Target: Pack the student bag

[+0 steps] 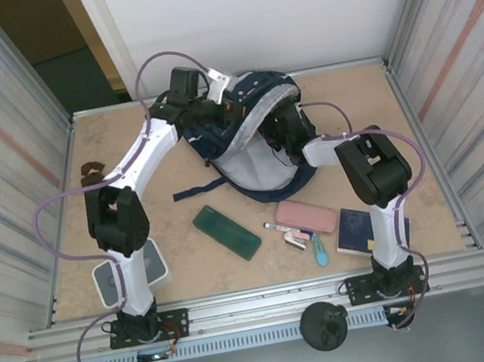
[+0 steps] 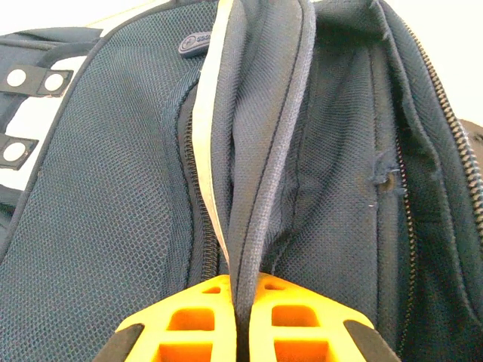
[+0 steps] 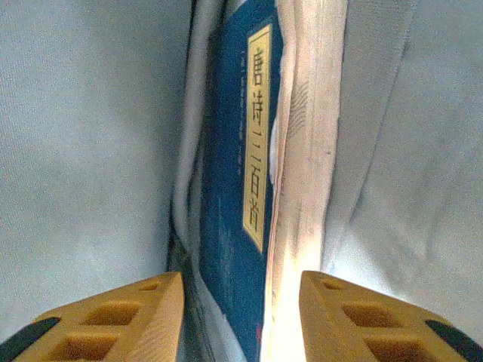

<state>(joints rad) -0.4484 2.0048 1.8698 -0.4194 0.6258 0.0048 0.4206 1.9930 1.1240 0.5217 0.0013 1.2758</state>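
Note:
The student bag (image 1: pixel 253 133), navy with a grey lining, lies open-mouthed at the back middle of the table. My left gripper (image 1: pixel 211 107) is at its upper left rim. In the left wrist view that gripper (image 2: pixel 241 302) is shut on a fold of the bag's rim (image 2: pixel 256 188). My right gripper (image 1: pixel 285 132) reaches into the bag's mouth. In the right wrist view its jaws (image 3: pixel 241 294) stand open inside the grey lining (image 3: pixel 83 151). A dark-blue book (image 3: pixel 234 196) with a yellow title strip stands on edge between the fingers, with a gap to each.
In front of the bag lie a green case (image 1: pixel 226 232), a pink pouch (image 1: pixel 306 216), a few pens (image 1: pixel 303 240) and a dark-blue booklet (image 1: pixel 359 230) beside the right arm. A white block (image 1: pixel 114 278) sits by the left arm's base. Metal walls close in both sides.

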